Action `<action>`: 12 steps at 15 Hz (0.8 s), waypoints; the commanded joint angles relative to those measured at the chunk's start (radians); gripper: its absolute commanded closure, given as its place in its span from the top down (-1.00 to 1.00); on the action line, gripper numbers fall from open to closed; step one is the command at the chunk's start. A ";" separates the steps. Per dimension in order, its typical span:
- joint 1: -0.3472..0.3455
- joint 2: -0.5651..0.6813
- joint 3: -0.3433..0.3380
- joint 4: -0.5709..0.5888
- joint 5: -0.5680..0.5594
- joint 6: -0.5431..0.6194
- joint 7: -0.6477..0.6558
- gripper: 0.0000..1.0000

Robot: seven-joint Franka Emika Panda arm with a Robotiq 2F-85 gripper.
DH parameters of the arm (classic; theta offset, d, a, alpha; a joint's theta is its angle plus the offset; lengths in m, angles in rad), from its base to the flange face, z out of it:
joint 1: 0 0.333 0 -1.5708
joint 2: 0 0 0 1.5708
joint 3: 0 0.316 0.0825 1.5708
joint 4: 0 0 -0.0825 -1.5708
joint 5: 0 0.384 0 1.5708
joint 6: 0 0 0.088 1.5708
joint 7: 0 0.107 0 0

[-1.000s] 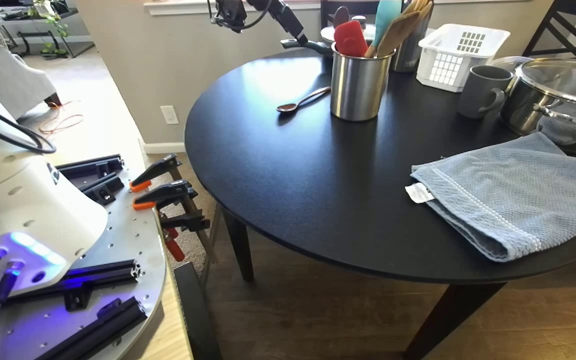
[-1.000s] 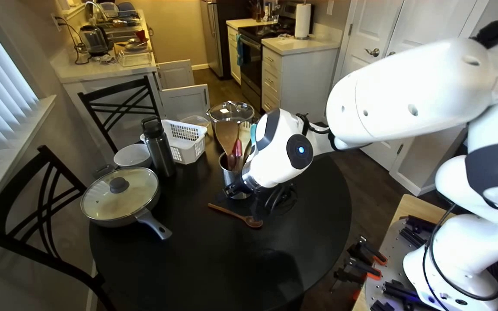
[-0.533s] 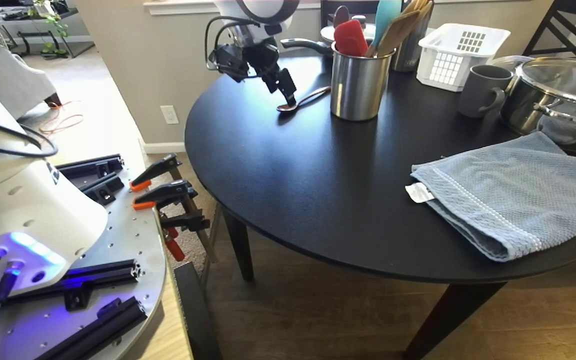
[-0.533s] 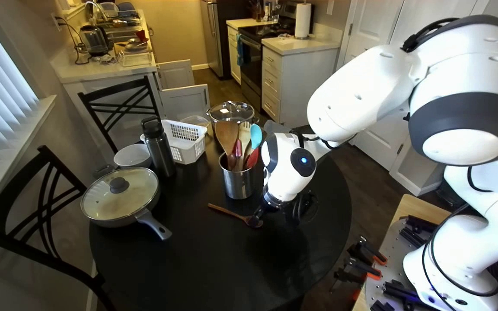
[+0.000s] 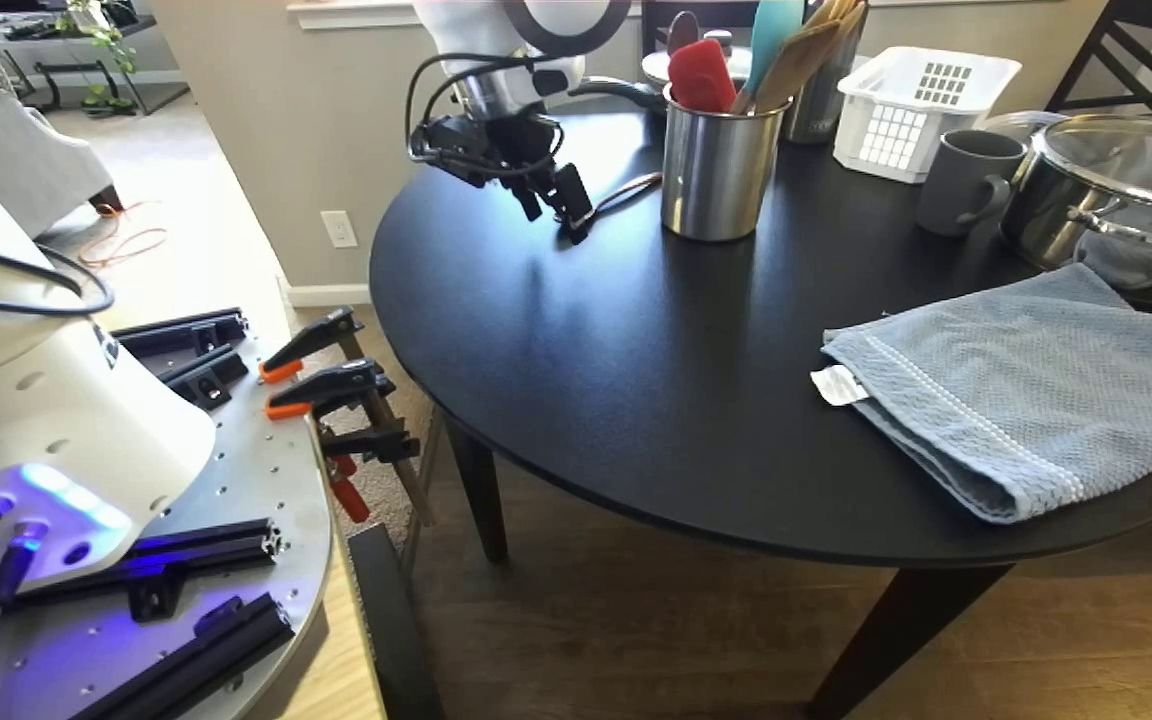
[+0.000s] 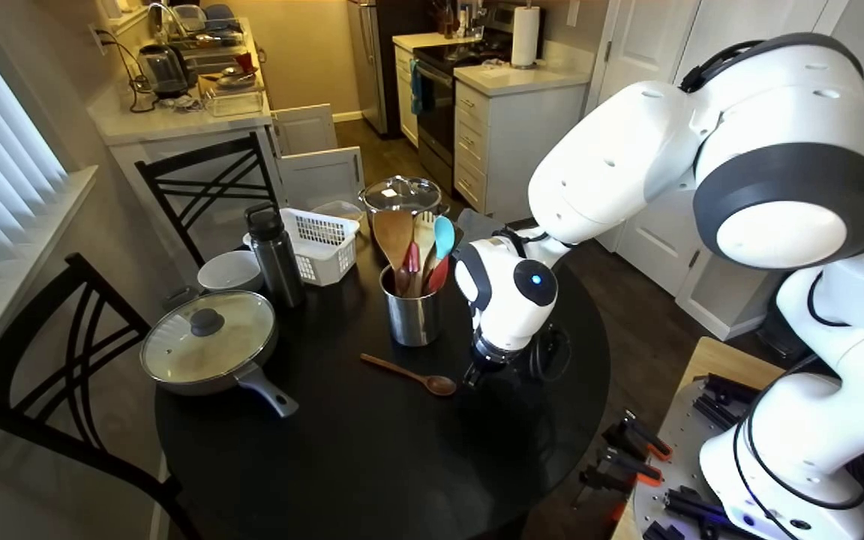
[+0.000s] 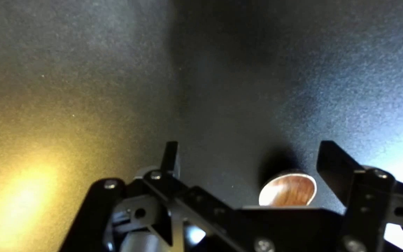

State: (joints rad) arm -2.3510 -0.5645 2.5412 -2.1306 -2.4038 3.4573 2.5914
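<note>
My gripper [image 7: 249, 148] is open and empty, with its two black fingers wide apart in the wrist view. The bowl of a wooden spoon [image 7: 289, 190] shows between the fingers, closer to the right one; its handle is hidden behind the gripper body. In an exterior view the gripper [image 6: 473, 375] is just beside the bowl end of the spoon [image 6: 439, 385], which lies on the black table. In an exterior view the gripper [image 5: 554, 212] partly covers the spoon bowl, and the handle [image 5: 631, 187] points toward a steel canister [image 5: 718, 180] of utensils.
A lidded pan [image 6: 207, 337] and a steel bottle [image 6: 276, 259] stand near the canister [image 6: 413, 319]. A white basket [image 5: 921, 115], grey mug [image 5: 966, 180], steel pot [image 5: 1116, 190] and blue towel [image 5: 1036, 380] are on the round table [image 5: 576, 400].
My gripper has come down from beside the canister to the spoon's bowl end, then shifted slightly past it toward the robot base. The spoon has not moved.
</note>
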 commanded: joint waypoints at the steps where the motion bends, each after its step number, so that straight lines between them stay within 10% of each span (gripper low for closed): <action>1: 0.003 0.100 -0.012 -0.039 -0.021 0.000 0.012 1.00; 6: -0.154 0.144 0.147 -0.022 0.038 0.000 0.014 1.00; 7: -0.062 0.165 0.070 -0.081 0.168 0.000 -0.074 1.00; 12: -0.055 0.088 0.080 0.019 0.220 -0.001 0.001 1.00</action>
State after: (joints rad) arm -2.4096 -0.4572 2.6213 -2.1502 -2.1865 3.4566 2.5582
